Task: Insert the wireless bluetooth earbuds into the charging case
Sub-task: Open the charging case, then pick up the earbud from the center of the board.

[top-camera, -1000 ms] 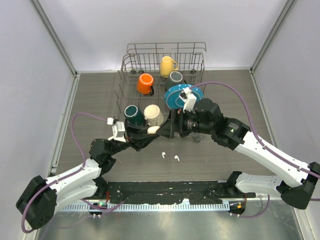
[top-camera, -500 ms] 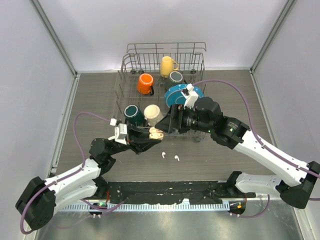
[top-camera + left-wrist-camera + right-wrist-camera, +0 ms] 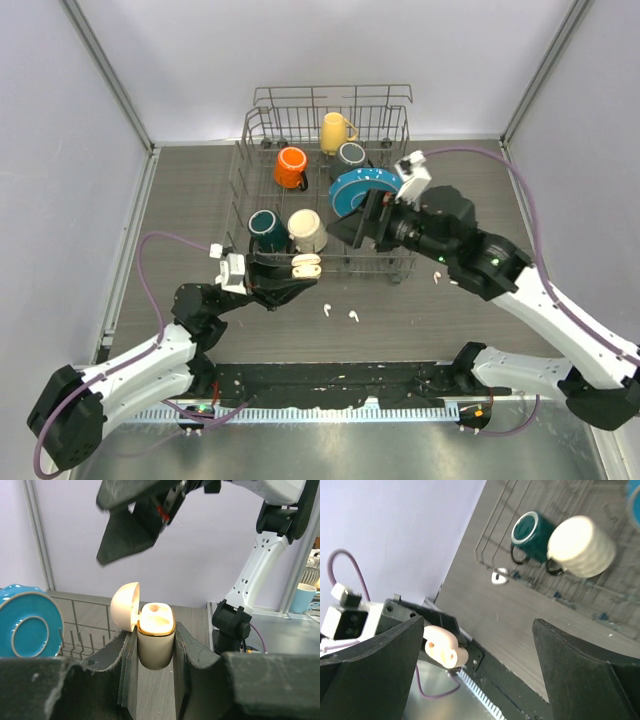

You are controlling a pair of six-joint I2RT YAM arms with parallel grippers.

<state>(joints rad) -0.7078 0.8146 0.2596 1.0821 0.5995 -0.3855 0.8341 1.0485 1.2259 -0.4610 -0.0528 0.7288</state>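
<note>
1. Grey wood-grain desk [image 3: 190, 200] between pale walls. Wire dish rack [image 3: 262, 112] at the back, loaded with mugs [image 3: 290, 166] and a blue plate [image 3: 355, 192].
2. Left claw [image 3: 303, 268] clenched on the charging case [image 3: 156, 645]. Lid hinged open, case held upright just off the rack's near edge. Sockets looking empty from the right wrist view.
3. Right claw [image 3: 362, 228] spread wide, carrying nothing, hanging above the rack's near side.
4. Two earbuds [image 3: 326, 310] lying loose on the desk just in front of the case, near each other. A third white speck [image 3: 437, 279] farther right, likely another bud, too small to be sure.
5. Judged stage: case presented, no bud picked up yet. Next up, probably a descent of the right claw onto the nearer bud.
6. Plenty to go wrong from here:
   - Glossy little bud squirting out of an off-centre pinch and skidding across the desk.
   - Stem turned the wrong way and jamming at the socket.
   - Too hard a push tipping the case in its grip or knocking the lid shut.
   - Wide-spread fingers clipping the rack wires or the left claw on the way down.
</note>
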